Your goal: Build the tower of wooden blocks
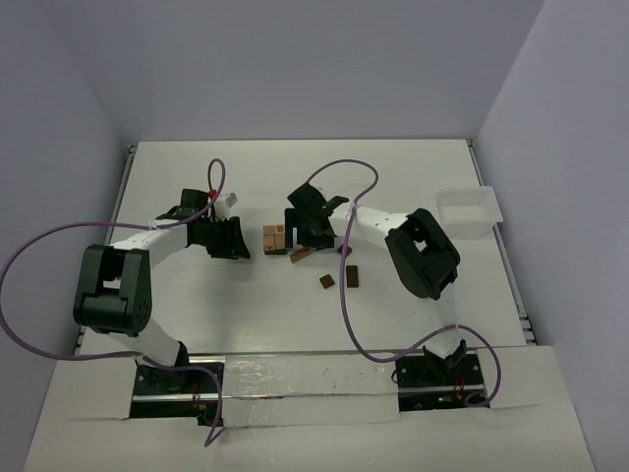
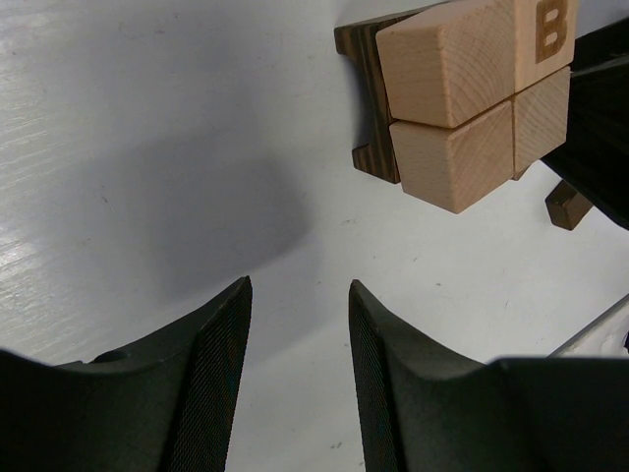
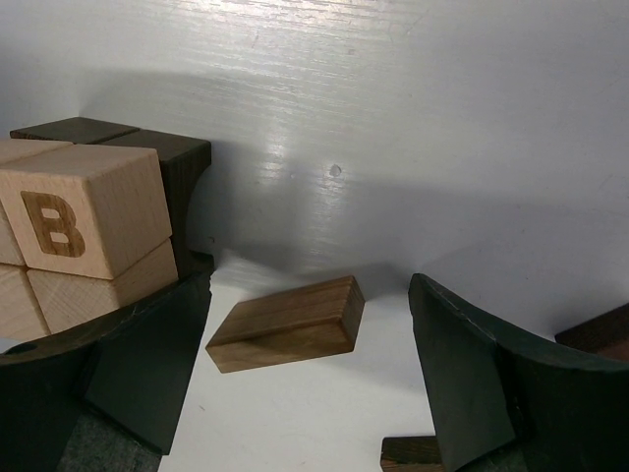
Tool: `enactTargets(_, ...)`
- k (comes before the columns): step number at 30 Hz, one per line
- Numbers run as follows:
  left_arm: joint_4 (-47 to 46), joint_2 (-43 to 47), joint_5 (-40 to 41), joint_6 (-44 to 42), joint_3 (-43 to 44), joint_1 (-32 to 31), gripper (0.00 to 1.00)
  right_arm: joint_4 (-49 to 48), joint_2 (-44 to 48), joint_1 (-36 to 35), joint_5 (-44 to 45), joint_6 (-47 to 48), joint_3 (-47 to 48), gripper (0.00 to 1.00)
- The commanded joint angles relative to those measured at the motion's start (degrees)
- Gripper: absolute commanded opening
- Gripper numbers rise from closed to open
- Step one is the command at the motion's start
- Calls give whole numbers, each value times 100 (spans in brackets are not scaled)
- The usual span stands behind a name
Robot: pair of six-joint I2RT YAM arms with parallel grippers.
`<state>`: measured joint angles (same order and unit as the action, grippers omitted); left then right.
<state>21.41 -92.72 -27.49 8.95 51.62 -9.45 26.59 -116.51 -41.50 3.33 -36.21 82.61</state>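
The wood block tower [image 1: 275, 238] is a small stack of light tan cubes, one marked "B" [image 3: 54, 224], with dark brown pieces under it. It shows at the upper right of the left wrist view [image 2: 462, 98]. My left gripper [image 1: 231, 239] stands just left of the stack, jaws open [image 2: 300, 290] over bare table. My right gripper [image 1: 305, 231] stands on the stack's right side. It is open wide [image 3: 307, 295], with a reddish-brown flat block [image 3: 285, 323] lying on the table between its fingers, touching neither.
Two small dark blocks [image 1: 326, 281] [image 1: 352, 276] lie loose in front of the right gripper. A white tray [image 1: 467, 211] rests at the table's right edge. Purple cables loop over both arms.
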Motion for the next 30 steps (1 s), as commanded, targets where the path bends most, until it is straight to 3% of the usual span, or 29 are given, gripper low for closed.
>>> enactTargets(1,-191,-39,-171,66,235,-39,51,-47,-58,-53,8,-80,249,89)
enactTargets(30,-350,-556,66,300,497,-268,54,-22,-91,-45,-94,-109,271,89)
